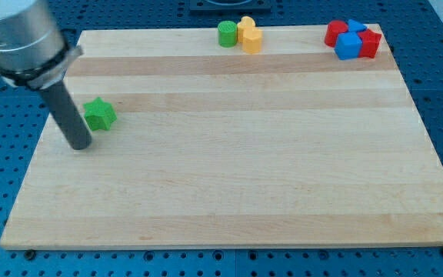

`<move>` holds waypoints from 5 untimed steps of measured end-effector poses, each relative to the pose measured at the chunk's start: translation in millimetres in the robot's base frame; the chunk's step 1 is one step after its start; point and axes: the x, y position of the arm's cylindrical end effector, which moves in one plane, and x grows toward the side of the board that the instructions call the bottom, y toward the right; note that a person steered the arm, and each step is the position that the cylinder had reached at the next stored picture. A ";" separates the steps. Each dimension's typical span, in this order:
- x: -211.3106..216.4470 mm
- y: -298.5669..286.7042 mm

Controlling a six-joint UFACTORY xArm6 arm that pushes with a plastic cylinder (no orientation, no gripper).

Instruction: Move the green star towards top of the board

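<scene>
My tip is a bare rod end with no fingers to spread or close, and it holds nothing. It rests on the wooden board at the left, just beside and slightly nearer than the green star. At the far edge, a green cylinder touches two yellow blocks. In the far right corner, red blocks and blue blocks cluster together.

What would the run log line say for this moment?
tip: below-left of green star, close | star: left side of board | top edge: green cylinder, yellow blocks, red-blue cluster
</scene>
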 end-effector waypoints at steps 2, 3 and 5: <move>-65.5 44.4; -95.3 70.9; -61.1 62.5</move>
